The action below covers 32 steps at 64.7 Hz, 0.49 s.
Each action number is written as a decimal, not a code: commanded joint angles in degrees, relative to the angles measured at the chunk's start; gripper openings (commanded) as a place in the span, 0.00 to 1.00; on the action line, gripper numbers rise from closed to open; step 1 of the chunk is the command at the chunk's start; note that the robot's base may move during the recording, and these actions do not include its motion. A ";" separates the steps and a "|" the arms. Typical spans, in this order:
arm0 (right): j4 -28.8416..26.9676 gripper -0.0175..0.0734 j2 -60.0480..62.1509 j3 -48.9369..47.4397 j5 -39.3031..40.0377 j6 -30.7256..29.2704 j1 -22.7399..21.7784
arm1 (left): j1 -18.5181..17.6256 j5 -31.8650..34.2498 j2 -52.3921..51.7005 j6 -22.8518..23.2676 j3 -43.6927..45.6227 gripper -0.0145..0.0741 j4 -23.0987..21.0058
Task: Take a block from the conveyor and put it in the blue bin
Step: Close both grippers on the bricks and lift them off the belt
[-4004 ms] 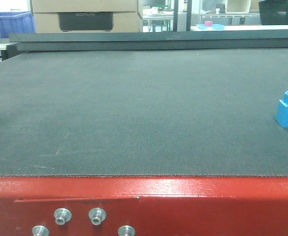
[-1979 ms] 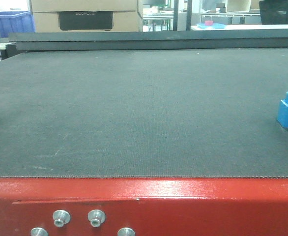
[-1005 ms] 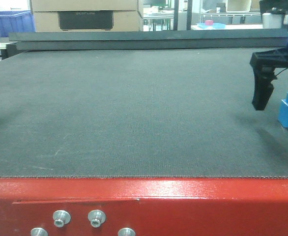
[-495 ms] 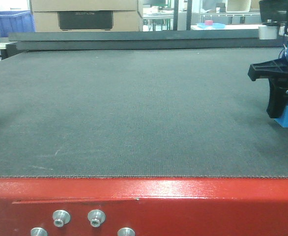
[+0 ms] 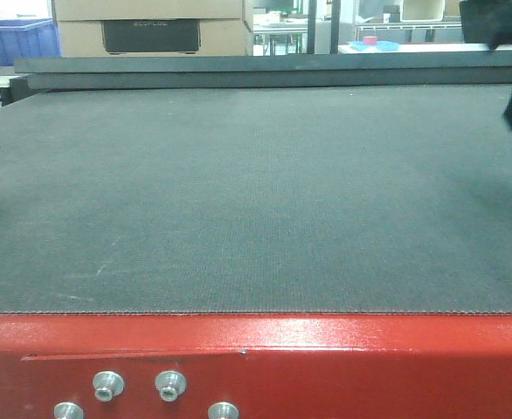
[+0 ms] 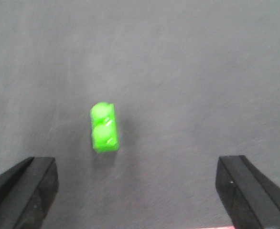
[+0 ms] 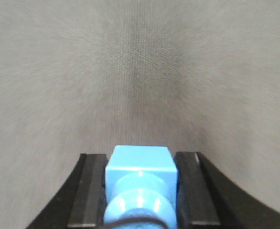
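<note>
Between the black fingers (image 7: 90, 191) of the right gripper (image 7: 140, 160), the blue block (image 7: 140, 176) sits clamped on its two flat sides, stud toward the camera, a hold that should stop it twisting out. The front view shows that arm high at the right edge, clear of the conveyor (image 5: 238, 201). Carrying the block to the blue bin looks like the step in hand. The left gripper (image 6: 135, 162) hangs spread wide over a green block (image 6: 104, 128) lying on the conveyor, touching nothing.
</note>
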<state>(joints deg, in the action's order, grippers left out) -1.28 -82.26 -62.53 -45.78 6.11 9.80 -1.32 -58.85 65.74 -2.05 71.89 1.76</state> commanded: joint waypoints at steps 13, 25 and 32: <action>-0.33 0.02 14.77 8.68 4.25 -1.11 0.14 | 4.19 -3.11 13.36 -6.47 4.96 0.81 -0.15; -0.47 0.02 17.89 10.18 5.16 -1.11 0.14 | 5.72 1.13 22.19 -6.87 5.63 0.81 -0.15; -0.47 0.02 17.89 10.18 5.16 -1.11 0.14 | 5.72 3.96 26.86 -6.87 5.63 0.81 -0.03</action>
<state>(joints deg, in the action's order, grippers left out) -1.79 -64.91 -52.45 -41.86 5.56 9.80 4.19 -57.59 89.79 -8.60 77.04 1.86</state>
